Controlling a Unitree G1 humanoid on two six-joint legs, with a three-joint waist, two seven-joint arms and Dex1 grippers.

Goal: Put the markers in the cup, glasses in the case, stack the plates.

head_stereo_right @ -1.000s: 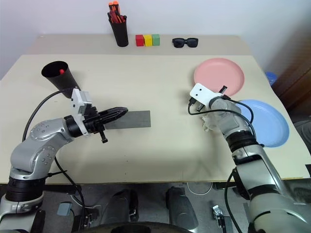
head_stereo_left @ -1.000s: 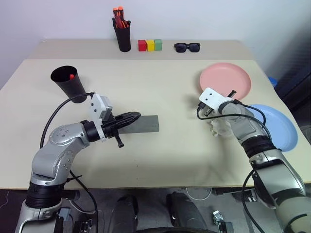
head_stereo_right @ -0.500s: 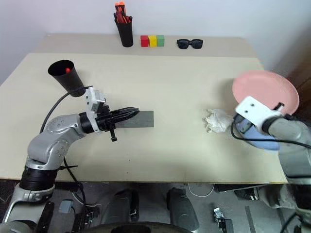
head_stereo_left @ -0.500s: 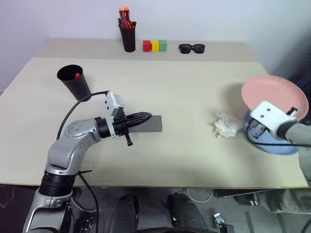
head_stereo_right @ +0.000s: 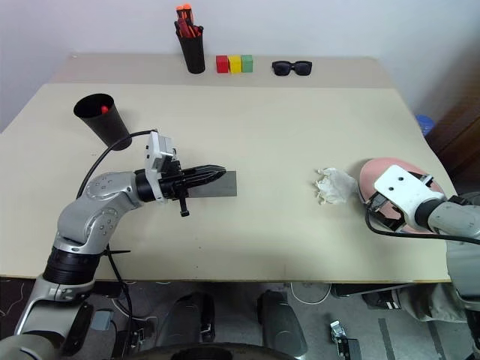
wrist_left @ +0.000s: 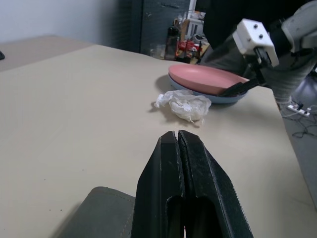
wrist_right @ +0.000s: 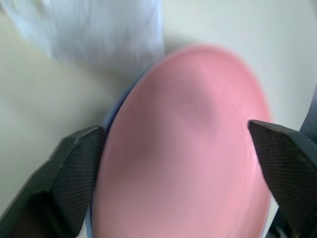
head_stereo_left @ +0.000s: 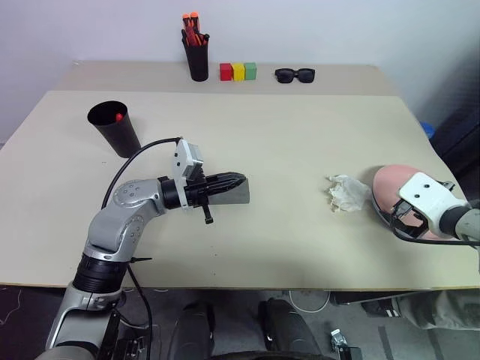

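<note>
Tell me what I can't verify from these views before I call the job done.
- Blue plate: just a rim sliver under the pink plate; the right end effector, jaws wide open, hides the stack's near side in the head views.
- Cup: one red tip visible; contents too small to count.
- Case: the shut left end effector covers it; the inside stays hidden.

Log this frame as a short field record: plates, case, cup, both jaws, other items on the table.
plates: pink plate lying on top of blue plate, near the table's right edge
case: grey case flat at table centre-left
cup: black cup upright at left, a red marker tip showing inside
left gripper: jaws shut, tips over the case
right gripper: jaws wide open over the pink plate
other: crumpled tissue; pen holder; sunglasses; three coloured blocks
</note>
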